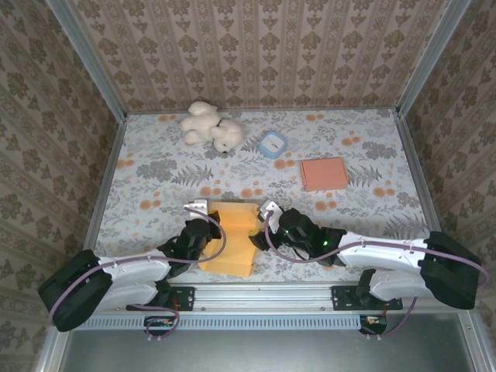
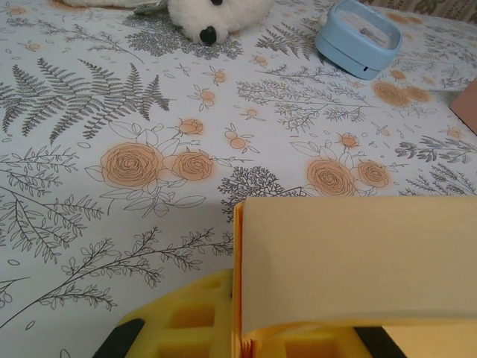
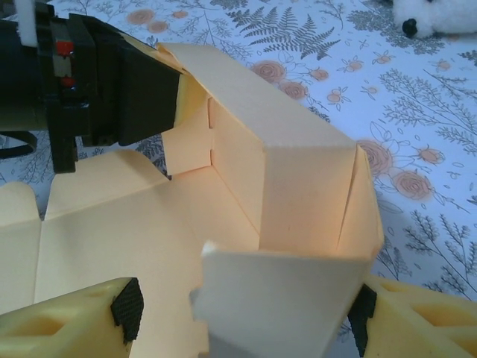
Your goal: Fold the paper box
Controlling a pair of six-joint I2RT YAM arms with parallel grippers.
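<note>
Fingers (image 2: 179, 321) of the left gripper (image 2: 246, 335) pinch one wall of the paper box (image 1: 232, 260) near the table (image 1: 155, 170) edge. Fingers (image 3: 67, 328) of the right gripper (image 3: 244, 313) stand wide, straddling its folded corner.

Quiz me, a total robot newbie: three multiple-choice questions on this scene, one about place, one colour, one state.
1. Where is the plush toy?
A) at the far side, left of the blue case
B) at the near edge
C) on an arm

2. What colour is the paper box?
A) green
B) yellow-orange
C) white

3. The left pincer is:
A) open and empty
B) shut on the paper box's wall
C) holding the toy

Key: A, it lies at the far side; B, every panel is that colour; B, a panel sits clamped in it.
</note>
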